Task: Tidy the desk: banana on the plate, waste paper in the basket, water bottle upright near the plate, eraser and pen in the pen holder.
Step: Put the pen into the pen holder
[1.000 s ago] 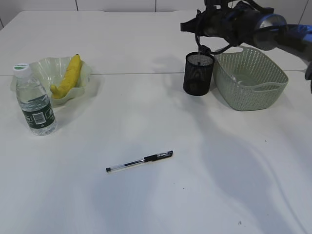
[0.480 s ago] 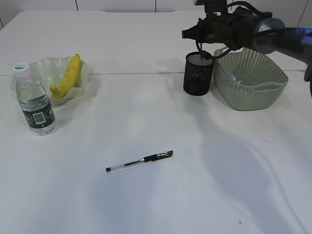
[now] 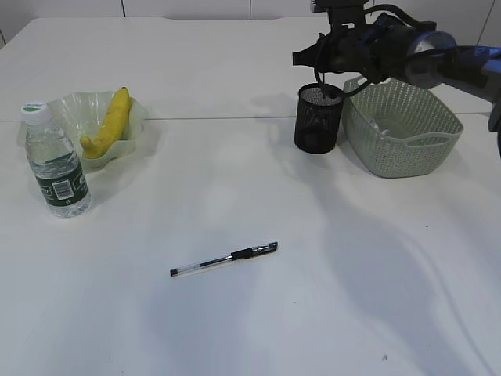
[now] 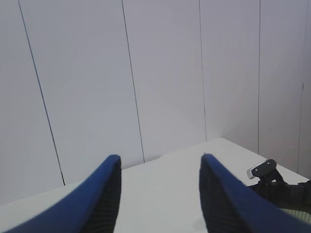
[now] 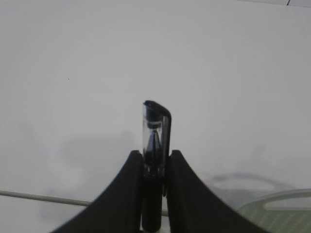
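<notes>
Dropping the held pen (image 5: 155,145) too early or off-centre looks like the main risk: the right gripper (image 5: 155,191) hangs above the black mesh pen holder (image 3: 318,119), and if its aim sits toward the rim, the pen could strike the edge, bounce onto the table (image 3: 258,313) or tip into the basket (image 3: 403,125) just beside the holder. The holder is light-looking mesh, so a nudge from the arm could also knock it over. In the right wrist view the jaws are pressed nearly together, pinching the dark barrel of that pen, whose capped end sticks out past the fingertips. A second pen (image 3: 225,259) lies on the table, well apart from the holder. The left gripper (image 4: 158,194) stands spread, holding nothing and pointing at the wall. The banana (image 3: 109,123) lies on the plate (image 3: 66,110), with the water bottle (image 3: 55,164) upright just beside it.
</notes>
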### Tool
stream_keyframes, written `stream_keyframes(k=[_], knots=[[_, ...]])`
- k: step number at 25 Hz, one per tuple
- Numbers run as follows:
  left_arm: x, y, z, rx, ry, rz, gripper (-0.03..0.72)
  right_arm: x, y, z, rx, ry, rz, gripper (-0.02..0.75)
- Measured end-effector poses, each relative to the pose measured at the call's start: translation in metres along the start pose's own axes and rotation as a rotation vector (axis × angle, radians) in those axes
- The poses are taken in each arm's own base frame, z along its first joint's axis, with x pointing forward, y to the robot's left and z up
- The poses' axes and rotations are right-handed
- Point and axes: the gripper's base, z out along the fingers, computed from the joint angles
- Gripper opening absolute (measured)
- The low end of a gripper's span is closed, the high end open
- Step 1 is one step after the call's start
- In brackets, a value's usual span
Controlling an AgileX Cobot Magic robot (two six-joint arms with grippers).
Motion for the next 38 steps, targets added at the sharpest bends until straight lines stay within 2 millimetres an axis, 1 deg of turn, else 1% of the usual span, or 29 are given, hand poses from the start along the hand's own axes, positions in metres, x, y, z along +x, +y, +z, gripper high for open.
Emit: stream_keyframes(k=[10, 24, 31, 38], knots=[[0.0, 0.0, 0.0, 0.0, 0.0, 0.0, 0.362, 0.0007, 0.006, -0.0009, -0.004, 0.009, -0.004, 0.096], [0.0, 0.0, 0.0, 0.0, 0.0, 0.0, 0.361, 0.0011, 0.0056, -0.0009, 0.0, 0.014, -0.004, 0.099], [0.0, 0.0, 0.0, 0.0, 0.0, 0.0, 0.361, 0.0011, 0.0056, -0.0009, 0.0, 0.014, -0.004, 0.169], [0.0, 0.0, 0.0, 0.0, 0.0, 0.0, 0.361, 0.0014, 0.0057, -0.0009, -0.001, 0.017, 0.006, 0.188]])
